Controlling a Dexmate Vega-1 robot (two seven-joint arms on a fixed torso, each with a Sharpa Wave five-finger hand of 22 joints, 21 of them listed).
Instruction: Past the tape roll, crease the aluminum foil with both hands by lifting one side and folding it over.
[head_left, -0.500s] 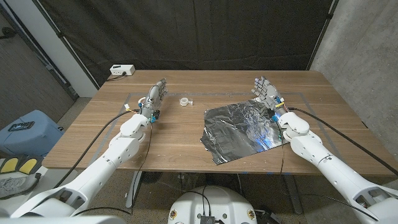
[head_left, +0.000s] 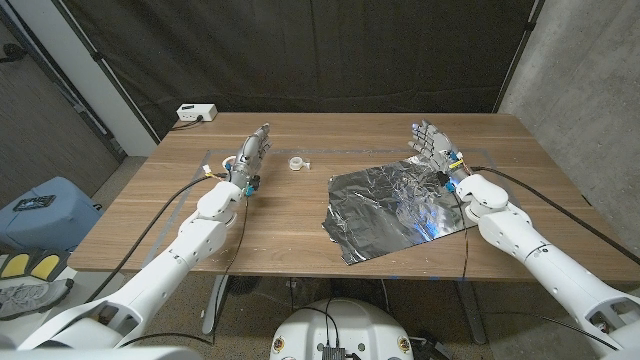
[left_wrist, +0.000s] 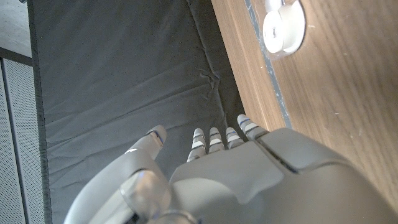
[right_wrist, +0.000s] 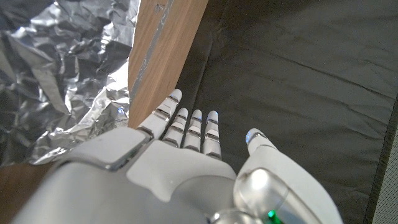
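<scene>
Foil sheet (head_left: 395, 207) lies crumpled and flat on the wooden bench (head_left: 280, 215), right of centre, one corner pointing at 6 o'clock toward the near edge. Its far-right corner sits just beside the right hand (head_left: 430, 148).

Right hand: at 2 o'clock from the foil's middle, fingers extended and close together, holding nothing. Right wrist view shows the fingers (right_wrist: 186, 127) straight, thumb apart, foil (right_wrist: 68, 68) alongside, with its edge just beside the hand; contact unclear.

Left hand (head_left: 252, 152): well apart from the foil, at about 9–10 o'clock from it, fingers straight and close together, nothing in it. Left wrist view shows the same: fingers (left_wrist: 217, 140) together, thumb slightly off.

Tape roll (head_left: 298, 162): small, white, on the bench between the two hands, just beyond the foil's far-left corner at 11 o'clock.

White box (head_left: 196, 113) at the bench's far-left corner.
</scene>
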